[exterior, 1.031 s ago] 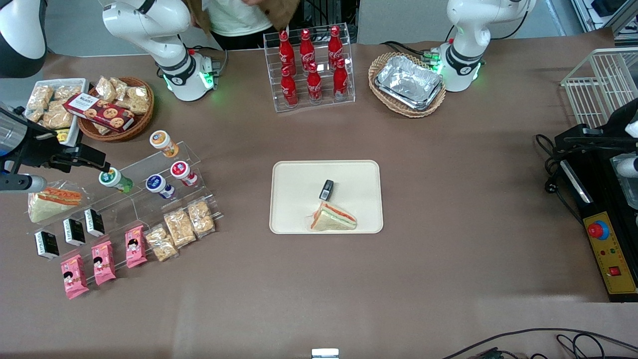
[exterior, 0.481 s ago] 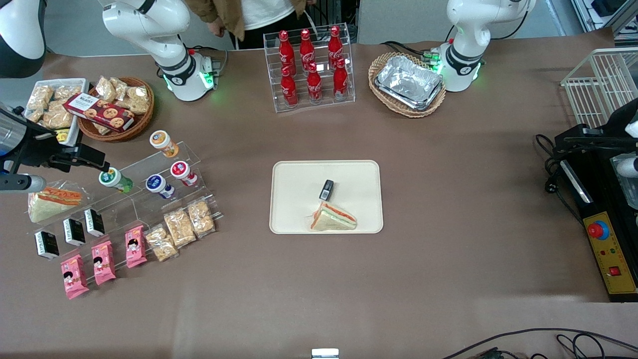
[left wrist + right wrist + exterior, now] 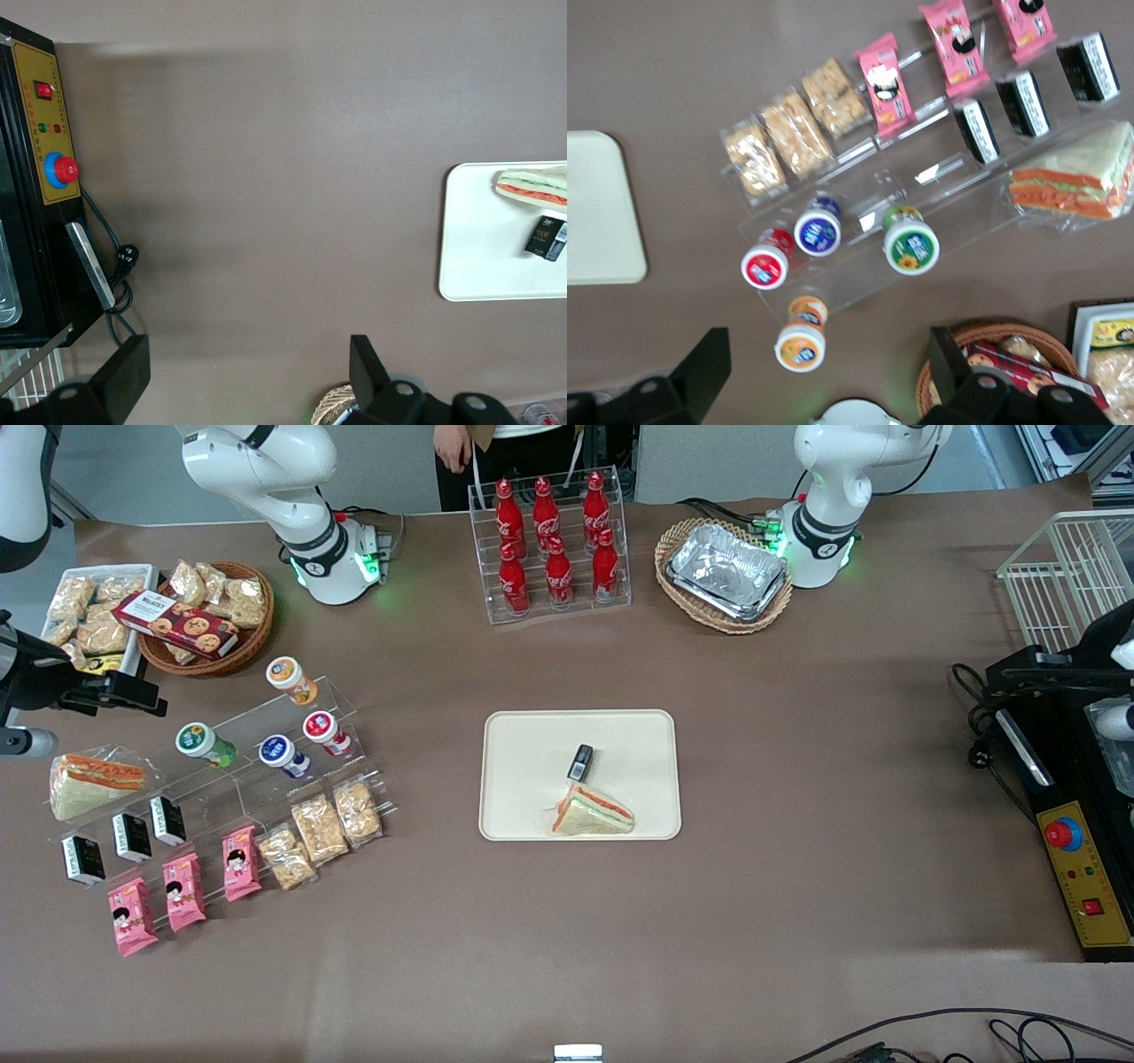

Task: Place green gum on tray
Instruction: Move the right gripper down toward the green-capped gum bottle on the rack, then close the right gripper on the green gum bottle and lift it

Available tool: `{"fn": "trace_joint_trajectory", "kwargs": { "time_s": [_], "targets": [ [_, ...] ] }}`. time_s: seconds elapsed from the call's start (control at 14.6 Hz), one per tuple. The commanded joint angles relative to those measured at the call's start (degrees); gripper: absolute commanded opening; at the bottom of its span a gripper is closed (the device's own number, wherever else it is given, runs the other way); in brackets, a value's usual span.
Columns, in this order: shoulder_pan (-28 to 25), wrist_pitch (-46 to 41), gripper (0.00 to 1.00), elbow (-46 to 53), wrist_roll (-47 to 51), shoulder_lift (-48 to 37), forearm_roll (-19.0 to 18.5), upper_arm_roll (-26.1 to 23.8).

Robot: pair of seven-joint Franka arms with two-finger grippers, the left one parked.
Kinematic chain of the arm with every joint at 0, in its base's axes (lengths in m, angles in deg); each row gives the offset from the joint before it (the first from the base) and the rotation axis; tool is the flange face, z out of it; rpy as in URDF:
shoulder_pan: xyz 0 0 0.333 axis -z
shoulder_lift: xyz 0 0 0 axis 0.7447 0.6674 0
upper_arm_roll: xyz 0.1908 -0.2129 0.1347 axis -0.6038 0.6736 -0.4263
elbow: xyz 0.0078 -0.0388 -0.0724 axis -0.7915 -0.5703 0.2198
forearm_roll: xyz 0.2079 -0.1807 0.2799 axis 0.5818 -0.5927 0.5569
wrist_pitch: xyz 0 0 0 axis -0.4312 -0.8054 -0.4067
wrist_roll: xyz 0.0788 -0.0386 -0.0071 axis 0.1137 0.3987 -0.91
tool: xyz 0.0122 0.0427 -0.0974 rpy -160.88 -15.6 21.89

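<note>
Green gum, a small translucent green bottle with a white-rimmed lid [image 3: 203,744], sits untouched on the clear acrylic rack [image 3: 266,762] at frame left, while the black gripper [image 3: 133,693], jaws wide and empty, hovers above-left; the cream rectangular tray [image 3: 532,779] awaits at centre.

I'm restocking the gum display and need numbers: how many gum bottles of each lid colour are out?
green gum: 1
blue gum: 1
red gum: 1
orange gum: 1
Total: 4, all on the clear rack, none on the tray.
The claw hangs open beside the rack, toward the working arm's end.
</note>
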Motion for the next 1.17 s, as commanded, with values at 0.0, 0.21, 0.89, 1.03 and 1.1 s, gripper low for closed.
{"fn": "trace_joint_trajectory", "kwargs": {
  "time_s": [0.0, 0.21, 0.89, 1.03, 1.1],
  "targets": [
    [-0.2, 5.8, 1.00, -12.1, -0.7, -7.1, -1.9, -0.2],
    [-0.5, 13.2, 1.00, -21.5, -0.9, -11.7, -4.4, -0.3],
    [0.2, 27.9, 1.00, -33.4, -11.2, -9.8, -4.5, 4.9],
    [0.2, 30.0, 1.00, -33.4, -11.6, -7.6, -4.5, 4.9],
    [0.2, 30.9, 1.00, -33.4, -12.1, -6.6, -4.5, 4.9]
  ]
}}
